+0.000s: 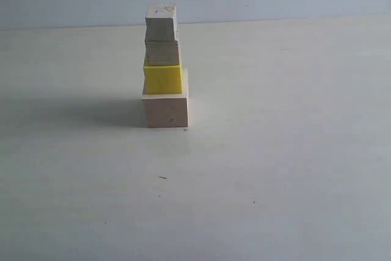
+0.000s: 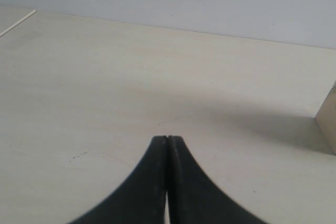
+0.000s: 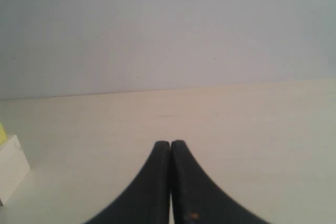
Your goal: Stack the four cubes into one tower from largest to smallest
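Our left claw (image 2: 167, 138) is shut tight, its two black tips pressed together, and it holds nothing. Our right claw (image 3: 170, 142) is the same: shut and empty. Both hang well above the pale table (image 1: 275, 151). Each claw's camera catches just a corner of the bottom block off to one side, so neither claw touches the blocks.

The tower (image 1: 165, 99) stands near the middle of the table, toward the back. The big wood cube (image 1: 166, 111) is at the bottom. The yellow cube (image 1: 163, 79) sits on it, then the medium wood cube (image 1: 162, 54), then the small wood cube (image 1: 161, 22) on top. All four are up, so we think the stacking is done.

The blocks are not lined up neatly. The yellow cube sits toward the left edge of the big one, and the top two look a little crooked. A small bump could knock them down. So the best thing now is to leave the tower alone. If an arm has to move, it should go slowly and away from the blocks, not across them.
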Robot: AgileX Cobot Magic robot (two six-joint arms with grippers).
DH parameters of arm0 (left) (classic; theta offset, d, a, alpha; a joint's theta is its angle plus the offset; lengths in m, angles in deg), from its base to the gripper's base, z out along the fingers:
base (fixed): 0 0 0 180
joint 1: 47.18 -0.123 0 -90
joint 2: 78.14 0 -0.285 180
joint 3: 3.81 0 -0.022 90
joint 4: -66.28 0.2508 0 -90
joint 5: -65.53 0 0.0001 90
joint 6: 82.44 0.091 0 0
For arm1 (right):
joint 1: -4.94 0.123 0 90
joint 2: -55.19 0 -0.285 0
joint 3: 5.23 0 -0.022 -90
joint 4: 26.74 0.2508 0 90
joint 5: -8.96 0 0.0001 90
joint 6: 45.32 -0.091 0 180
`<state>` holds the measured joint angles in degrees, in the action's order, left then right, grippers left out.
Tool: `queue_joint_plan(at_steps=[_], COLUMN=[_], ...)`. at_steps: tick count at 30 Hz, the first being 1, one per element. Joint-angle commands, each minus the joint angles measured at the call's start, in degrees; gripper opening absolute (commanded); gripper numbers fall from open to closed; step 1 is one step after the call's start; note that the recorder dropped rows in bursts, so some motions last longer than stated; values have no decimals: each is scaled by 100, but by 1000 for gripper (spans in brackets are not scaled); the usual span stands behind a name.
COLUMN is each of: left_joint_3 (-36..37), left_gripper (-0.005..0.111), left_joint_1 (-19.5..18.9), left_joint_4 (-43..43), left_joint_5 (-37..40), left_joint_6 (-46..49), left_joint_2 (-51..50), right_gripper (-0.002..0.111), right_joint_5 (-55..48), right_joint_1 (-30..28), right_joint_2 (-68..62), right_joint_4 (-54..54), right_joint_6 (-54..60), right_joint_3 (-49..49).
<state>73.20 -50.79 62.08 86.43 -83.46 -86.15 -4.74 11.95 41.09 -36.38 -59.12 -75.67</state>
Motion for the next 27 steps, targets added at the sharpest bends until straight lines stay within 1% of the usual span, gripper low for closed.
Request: queue_joint_plan(at_steps=[1,8,12,18,22,27], left_joint_3=[21,21,21,21,21,21], left_gripper=[0,0,0,0,0,0], left_joint_1=[28,28,28,28,28,28], left_joint_4=[-42,-42,-42,-42,-42,-42], left_joint_5=[-47,-47,-47,-47,-47,-47], left_joint_6=[-8,-8,-8,-19,-19,-19], left_joint_2=[22,22,22,22,22,22], right_gripper=[0,0,0,0,0,0], right_joint_5=[268,372,392,-145,-239,-596], right_joint_1=[-42,-42,-42,-42,-42,-66], right_joint_2=[32,57,486,631,631,631], right_joint_4=[22,22,22,-88,-97,-97], right_joint_6=[17,76,76,76,76,89], right_joint_3=[-283,-586,-678,-678,-678,-678])
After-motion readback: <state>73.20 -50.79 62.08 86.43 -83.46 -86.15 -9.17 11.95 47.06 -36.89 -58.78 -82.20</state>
